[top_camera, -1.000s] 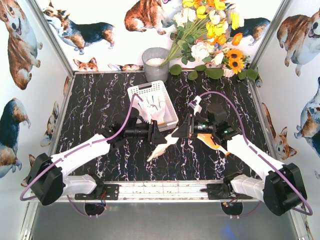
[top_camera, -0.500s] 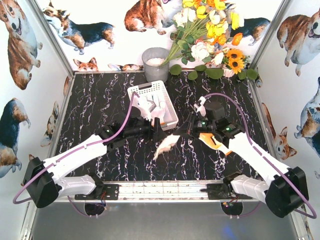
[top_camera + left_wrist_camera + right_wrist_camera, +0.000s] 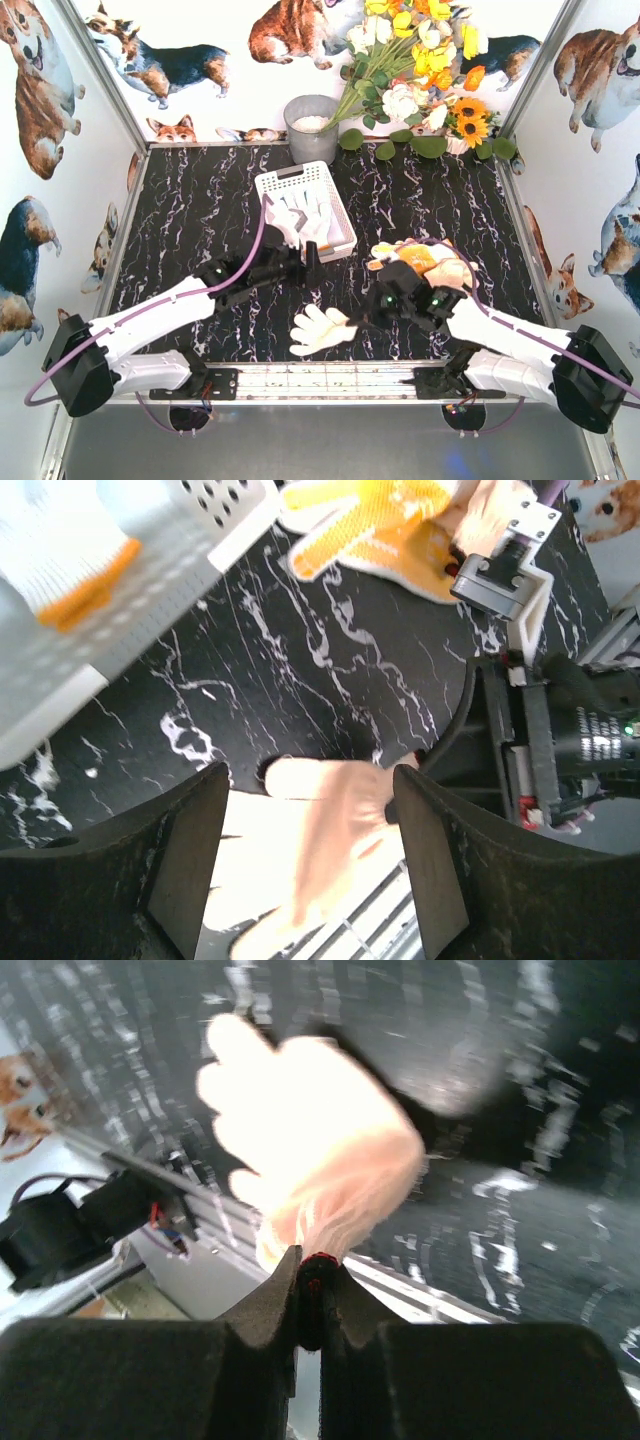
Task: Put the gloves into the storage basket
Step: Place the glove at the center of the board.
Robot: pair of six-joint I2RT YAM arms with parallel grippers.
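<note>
Cream glove [image 3: 318,329], cuff pinched between the closed right jaws.

Cream glove [image 3: 310,1150] is a blurred, washed-out blob mid-frame in the right wrist view; basket [image 3: 160,570] is blurred and cut off upper left; yellow glove [image 3: 418,258] partly hidden under the right arm [image 3: 500,330]

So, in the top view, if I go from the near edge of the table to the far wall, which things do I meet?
cream glove → storage basket → grey pot
</note>
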